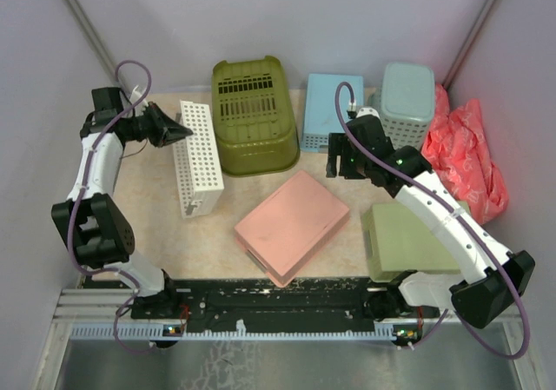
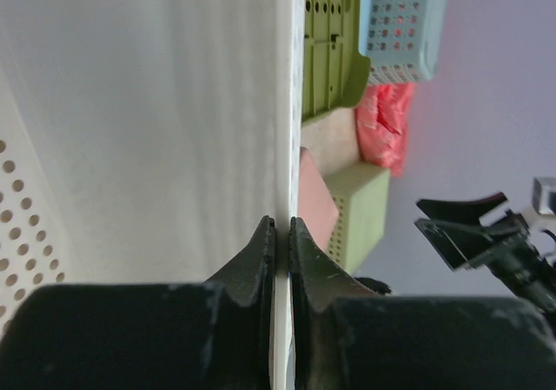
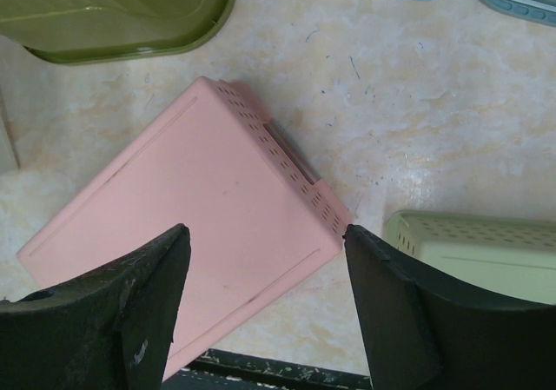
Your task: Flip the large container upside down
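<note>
Left hand (image 2: 282, 227): arm bent at the elbow, hand level; narrow black jaws pinched tight on the thin wall of the white perforated basket (image 1: 198, 157), which stood on edge near the left edge of the desk (image 1: 217, 238).
Right hand (image 3: 265, 230): pointed down, spread wide, holding nothing, above the flat pink box (image 1: 291, 225).
Another container (image 1: 252, 116): olive plastic tub, rounded corners, slotted base showing, by the desk's far edge.
</note>
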Robot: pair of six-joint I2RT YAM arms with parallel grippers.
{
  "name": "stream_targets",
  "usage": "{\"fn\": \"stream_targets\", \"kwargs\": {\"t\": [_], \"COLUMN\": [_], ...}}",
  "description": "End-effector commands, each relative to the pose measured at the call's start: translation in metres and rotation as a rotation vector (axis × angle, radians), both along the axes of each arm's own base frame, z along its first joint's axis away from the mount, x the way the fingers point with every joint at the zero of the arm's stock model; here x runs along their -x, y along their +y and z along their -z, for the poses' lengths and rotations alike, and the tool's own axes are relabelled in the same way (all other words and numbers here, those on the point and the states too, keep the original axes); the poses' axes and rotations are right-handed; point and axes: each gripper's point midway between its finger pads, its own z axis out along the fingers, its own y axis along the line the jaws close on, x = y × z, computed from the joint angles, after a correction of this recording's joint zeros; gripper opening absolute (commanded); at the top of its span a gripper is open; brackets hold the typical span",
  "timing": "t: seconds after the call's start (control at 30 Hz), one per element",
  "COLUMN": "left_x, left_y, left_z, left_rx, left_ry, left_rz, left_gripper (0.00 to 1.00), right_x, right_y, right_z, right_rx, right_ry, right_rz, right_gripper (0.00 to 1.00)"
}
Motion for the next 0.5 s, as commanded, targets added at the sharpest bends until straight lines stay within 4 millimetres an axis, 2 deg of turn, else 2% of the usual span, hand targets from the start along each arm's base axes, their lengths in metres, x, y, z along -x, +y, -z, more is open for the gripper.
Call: {"fn": "stream_targets", "kwargs": {"t": [0.0,0.1,0.27,0.33,0.43,0.47], "left_x": [0.021,0.034,0.035,0.036,0.036,0.037], "left_y": [-0.014,-0.011,-0.003,0.004,0.019,0.022], "left_z": [-0.026,-0.017,0.016,0.034,0.064,0.069], "left_rx": [0.262,0.397,0.417,0.373,0.194,0.159], "left_ry": [-0.060,-0.016,0.043,0.125,0.214,0.231], "left_rz": [0.141,0.190,0.156,0.106,0.048,0.029], "left_gripper": [0.00,0.00,0.00,0.02,0.13,0.18], "right_x": [-0.016,-0.019,-0.022,-0.022,-0.022,-0.022], "right_y": [0.005,0.009,0.014,0.014,0.014,0.014], "right_z": [-0.028,-0.028,-0.027,-0.028,-0.028,-0.028], "right_rx": [-0.029,-0.038,-0.044,-0.046,-0.044,-0.044], "right_ry": [-0.084,-0.082,-0.078,-0.077,-0.077,-0.076], "right_rz": [0.003,-0.005,-0.014,-0.016,-0.017,-0.016], "right_gripper": [0.72,0.72,0.72,0.72,0.72,0.72]}}
